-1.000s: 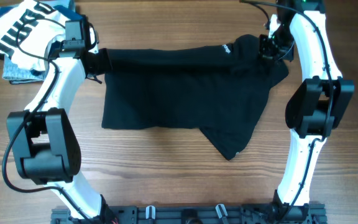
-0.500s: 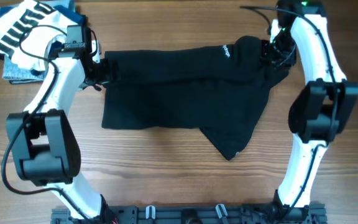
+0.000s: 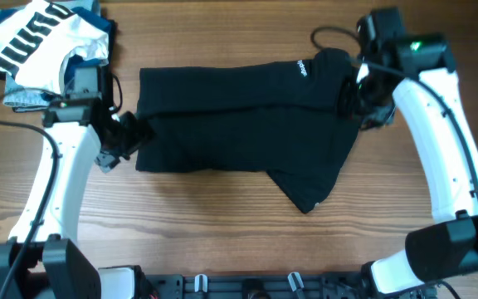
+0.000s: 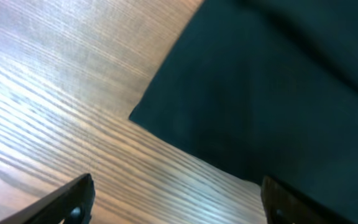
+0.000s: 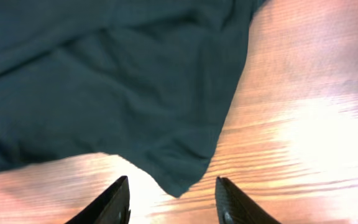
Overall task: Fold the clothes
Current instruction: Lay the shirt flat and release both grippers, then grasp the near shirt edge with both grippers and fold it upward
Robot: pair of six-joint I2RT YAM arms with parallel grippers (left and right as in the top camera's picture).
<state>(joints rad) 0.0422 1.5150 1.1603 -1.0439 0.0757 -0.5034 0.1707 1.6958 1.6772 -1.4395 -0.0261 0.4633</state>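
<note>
The shirt [image 3: 239, 116] is black with a tiny white print [image 3: 303, 66] — the cloth [image 3: 33, 40] at 10 o'clock is white with black stripes. The table [image 3: 222, 241] is streaky brown.

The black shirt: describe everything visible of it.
The black shirt lies flat across the wooden table. It is soft matte fabric, its far strip looks folded over the body, and there is a small white logo near the right end. One corner points toward the near edge. The open left gripper and right gripper sit at its two ends, gripping nothing.
</note>
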